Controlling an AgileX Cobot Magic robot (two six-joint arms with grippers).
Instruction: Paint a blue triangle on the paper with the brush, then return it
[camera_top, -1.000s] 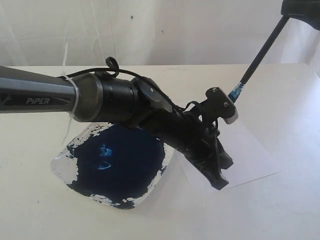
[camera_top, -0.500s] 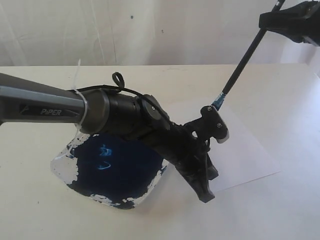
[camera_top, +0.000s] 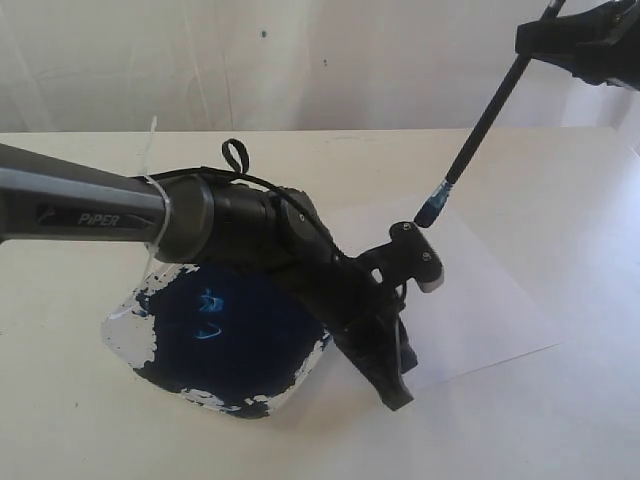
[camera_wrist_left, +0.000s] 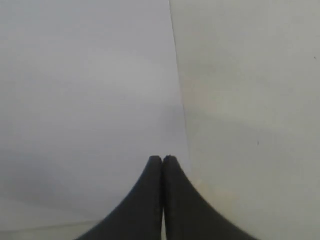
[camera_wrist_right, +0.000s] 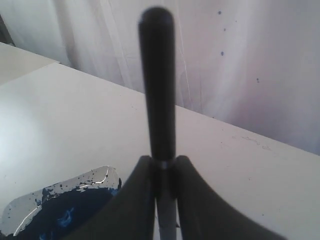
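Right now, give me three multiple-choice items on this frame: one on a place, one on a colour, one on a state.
1. In the exterior view, where does the paint dish lie relative to the paper? A) left of it B) right of it C) behind it
2. The paint in the dish is: A) red B) dark blue C) green
3. The brush is: A) lying in the dish B) lying on the paper C) held in the right claw
Answers: 1 A, the dish sits left of the sheet; 2 B, its pool is dark blue; 3 C, the claw clamps the handle.
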